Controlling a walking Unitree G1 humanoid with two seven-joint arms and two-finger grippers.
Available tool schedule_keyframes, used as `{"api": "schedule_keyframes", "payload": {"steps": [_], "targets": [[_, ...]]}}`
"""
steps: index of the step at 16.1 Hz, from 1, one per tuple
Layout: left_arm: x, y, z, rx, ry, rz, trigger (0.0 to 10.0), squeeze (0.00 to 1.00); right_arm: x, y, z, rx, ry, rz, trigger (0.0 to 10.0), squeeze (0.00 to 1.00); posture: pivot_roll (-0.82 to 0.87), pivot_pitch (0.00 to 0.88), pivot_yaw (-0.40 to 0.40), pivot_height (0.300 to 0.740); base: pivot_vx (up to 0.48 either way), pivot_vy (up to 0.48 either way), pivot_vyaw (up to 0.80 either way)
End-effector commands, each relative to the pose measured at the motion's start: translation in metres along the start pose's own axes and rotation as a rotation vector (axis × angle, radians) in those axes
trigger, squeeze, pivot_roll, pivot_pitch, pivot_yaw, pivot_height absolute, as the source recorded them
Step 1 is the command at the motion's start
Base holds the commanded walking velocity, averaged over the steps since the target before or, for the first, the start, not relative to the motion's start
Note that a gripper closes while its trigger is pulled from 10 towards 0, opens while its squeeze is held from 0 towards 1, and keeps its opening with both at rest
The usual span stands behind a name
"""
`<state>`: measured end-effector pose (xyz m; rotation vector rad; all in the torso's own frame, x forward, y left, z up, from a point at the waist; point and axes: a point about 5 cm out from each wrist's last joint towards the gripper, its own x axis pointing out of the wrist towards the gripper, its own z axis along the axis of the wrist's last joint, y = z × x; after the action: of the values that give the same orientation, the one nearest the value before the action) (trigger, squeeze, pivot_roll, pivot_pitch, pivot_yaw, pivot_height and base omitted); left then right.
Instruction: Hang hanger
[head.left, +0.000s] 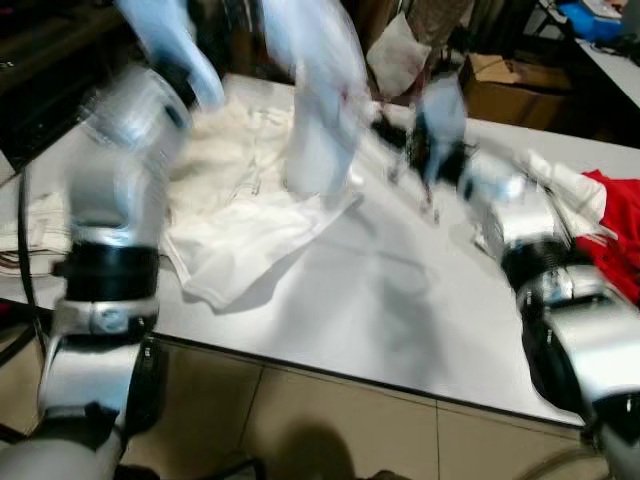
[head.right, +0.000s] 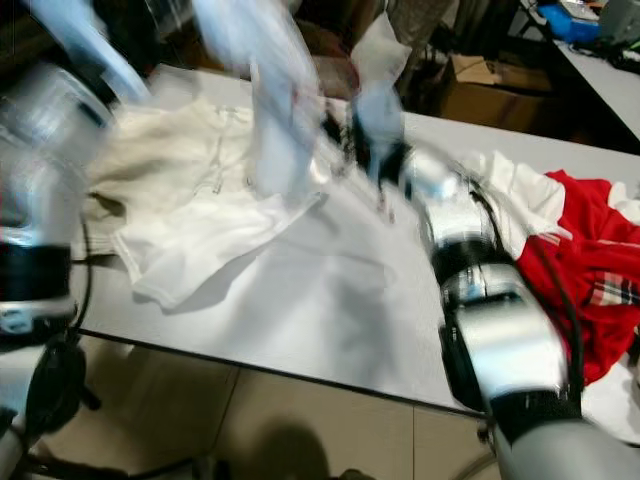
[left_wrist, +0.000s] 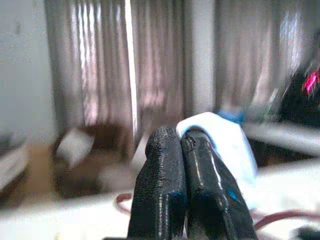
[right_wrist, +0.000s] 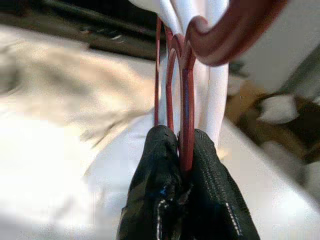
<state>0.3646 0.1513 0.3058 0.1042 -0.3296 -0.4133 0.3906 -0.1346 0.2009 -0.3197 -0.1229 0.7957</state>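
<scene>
Both grippers look pinched shut — my right gripper (right_wrist: 181, 150) clamps the red hanger (right_wrist: 186, 100), its hook (right_wrist: 235, 30) rising straight above the fingers, white garment (head.left: 320, 120) dangling over the desk — left gripper (left_wrist: 182, 150) apparently empty.

No text, label, brand or number can be read anywhere; the cardboard box (head.left: 510, 88) beyond the table (head.left: 400, 300) is too blurred to show any print.

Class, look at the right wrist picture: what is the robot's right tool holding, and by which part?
The right tool is shut on the dark red hanger, pinching its thin wire loops just below the hook, with a white garment draped on it.
</scene>
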Motion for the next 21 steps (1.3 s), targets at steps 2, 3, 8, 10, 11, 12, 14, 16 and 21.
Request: {"api": "schedule_keyframes", "payload": {"steps": [2, 3, 8, 10, 11, 12, 14, 16, 21], "targets": [[0.001, 0.004, -0.014, 0.031, 0.047, 0.046, 10.0, 0.00, -0.009, 0.003, -0.003, -0.009, -0.011, 0.071, 10.0, 0.00, -0.06, 0.000, -0.019, 0.740, 0.000, 0.000, 0.00], [0.000, 0.008, -0.022, 0.047, 0.076, 0.061, 10.0, 0.00, -0.015, 0.013, -0.012, -0.010, 0.006, 0.137, 10.0, 0.00, -0.06, 0.000, -0.016, 0.740, 0.000, 0.000, 0.00], [-0.013, 0.051, -0.061, 0.170, 0.216, 0.214, 10.0, 0.00, -0.048, 0.047, -0.030, -0.017, 0.076, 0.388, 10.0, 0.00, -0.06, 0.000, -0.004, 0.740, 0.000, 0.000, 0.00], [-0.024, 0.060, -0.079, 0.227, 0.307, 0.196, 10.0, 0.00, -0.059, 0.049, -0.027, -0.037, 0.089, 0.426, 10.0, 0.00, -0.06, 0.000, 0.002, 0.740, 0.000, 0.000, 0.00], [-0.034, 0.059, -0.092, 0.258, 0.381, 0.120, 10.0, 0.00, -0.068, 0.048, -0.022, -0.039, 0.092, 0.432, 10.0, 0.00, -0.06, 0.000, 0.006, 0.740, 0.000, 0.000, 0.00], [-0.040, 0.059, -0.099, 0.279, 0.428, 0.077, 10.0, 0.00, -0.073, 0.048, -0.019, -0.037, 0.089, 0.427, 10.0, 0.00, -0.06, 0.000, 0.008, 0.740, 0.000, 0.000, 0.00], [-0.070, 0.062, -0.120, 0.365, 0.596, -0.068, 10.0, 0.00, -0.091, 0.047, -0.001, -0.004, 0.050, 0.379, 10.0, 0.00, -0.07, 0.000, 0.006, 0.740, 0.000, 0.000, 0.00], [-0.088, 0.063, -0.124, 0.327, 0.643, -0.171, 10.0, 1.00, -0.107, 0.053, 0.009, 0.030, 0.036, 0.374, 10.0, 0.00, -0.07, 0.000, 0.002, 0.740, 0.000, 0.000, 0.00], [-0.135, 0.062, -0.102, 0.223, 0.703, -0.484, 10.0, 1.00, -0.133, 0.062, 0.013, 0.076, 0.106, 0.299, 10.0, 0.00, -0.08, 0.000, -0.015, 0.740, 0.000, 0.000, 0.00]]}}
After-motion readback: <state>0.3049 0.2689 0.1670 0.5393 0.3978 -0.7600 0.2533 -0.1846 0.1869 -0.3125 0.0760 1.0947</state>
